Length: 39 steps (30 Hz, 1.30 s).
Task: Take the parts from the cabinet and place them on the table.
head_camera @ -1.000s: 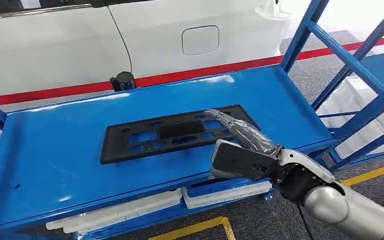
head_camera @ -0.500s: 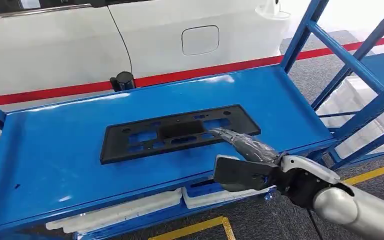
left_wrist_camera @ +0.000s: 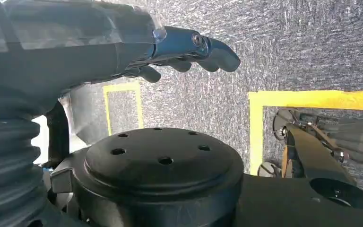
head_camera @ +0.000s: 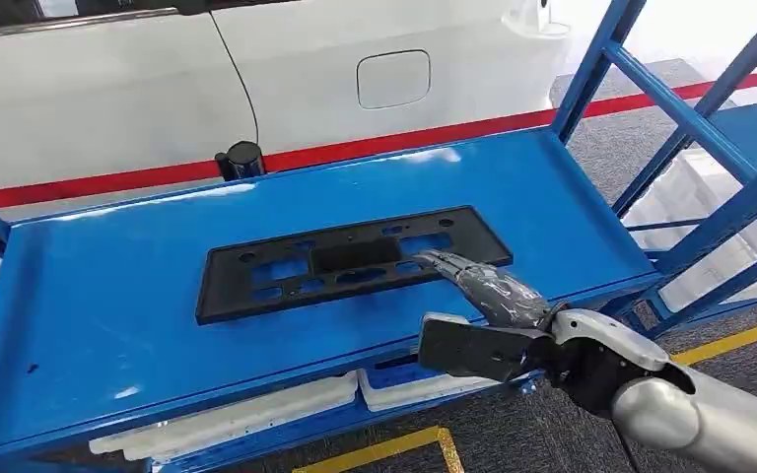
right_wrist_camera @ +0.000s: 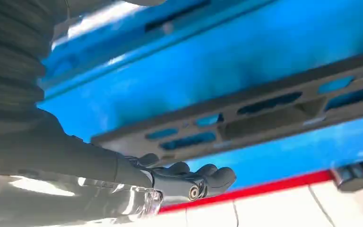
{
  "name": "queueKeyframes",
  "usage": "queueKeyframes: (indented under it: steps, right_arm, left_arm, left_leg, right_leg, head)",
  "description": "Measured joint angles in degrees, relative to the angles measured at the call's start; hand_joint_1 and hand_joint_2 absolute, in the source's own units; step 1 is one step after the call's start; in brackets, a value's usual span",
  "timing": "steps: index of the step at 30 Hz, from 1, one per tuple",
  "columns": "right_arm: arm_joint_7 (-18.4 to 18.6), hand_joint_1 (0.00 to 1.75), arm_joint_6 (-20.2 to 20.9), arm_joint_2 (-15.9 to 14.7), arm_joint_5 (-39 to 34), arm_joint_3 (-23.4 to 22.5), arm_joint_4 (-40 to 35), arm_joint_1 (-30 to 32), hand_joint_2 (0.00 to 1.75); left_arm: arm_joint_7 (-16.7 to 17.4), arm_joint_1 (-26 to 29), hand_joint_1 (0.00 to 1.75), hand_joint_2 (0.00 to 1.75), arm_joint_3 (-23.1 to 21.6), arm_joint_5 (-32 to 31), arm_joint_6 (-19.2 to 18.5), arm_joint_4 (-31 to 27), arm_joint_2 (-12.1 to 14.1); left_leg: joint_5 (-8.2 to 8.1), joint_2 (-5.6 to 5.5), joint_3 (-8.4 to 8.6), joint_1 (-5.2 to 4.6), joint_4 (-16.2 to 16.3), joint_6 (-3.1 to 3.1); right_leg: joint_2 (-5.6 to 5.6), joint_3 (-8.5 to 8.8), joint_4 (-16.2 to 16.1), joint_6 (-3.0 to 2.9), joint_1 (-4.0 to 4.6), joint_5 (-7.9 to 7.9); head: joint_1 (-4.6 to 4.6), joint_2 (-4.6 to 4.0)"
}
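The right hand covers the lower right edge of the black part. The white car is cropped at the frame top.

- A flat black plastic plate-holder frame, long and rectangular, pierced with rectangular cut-outs and small holes, lies face-up and slightly skewed.
- It rests near the middle of the glossy blue metal table top, its right end nearest the front edge.

Right hand outstretched, empty; left hand loosely uncurled, empty
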Motion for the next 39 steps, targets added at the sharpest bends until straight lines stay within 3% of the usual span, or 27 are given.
queueKeyframes:
  steps: [5,14,39]
  right_arm:
    - [0.1,0.0,0.4,0.3,13.8,0.3,-0.1,0.4,1.75]
    - [1.3,0.0,1.9,1.3,30.7,-0.7,-1.1,2.4,1.75]
    - [1.5,0.0,4.8,2.4,30.0,-3.8,-2.5,6.7,1.75]
  left_arm:
    - [0.0,0.0,0.0,1.75,0.0,0.3,0.0,0.0,0.0]
    - [0.0,0.0,0.0,1.75,0.0,0.9,0.1,0.0,0.0]
    - [0.4,0.0,0.0,1.75,0.0,1.5,0.1,0.0,0.0]
  left_leg:
    - [0.0,0.06,0.0,0.0,0.0,0.0]
    - [0.0,0.07,0.01,0.0,0.0,0.0]
    - [0.0,-0.07,0.0,0.0,0.0,0.0]
  right_leg:
    - [0.02,0.0,0.0,0.0,0.0,0.0]
    - [0.05,-0.01,0.0,0.0,0.0,0.0]
    - [0.02,-0.01,0.0,0.0,0.0,0.0]
  head:
    - [0.02,0.0]
    - [-0.04,0.0]
    - [-0.02,0.0]
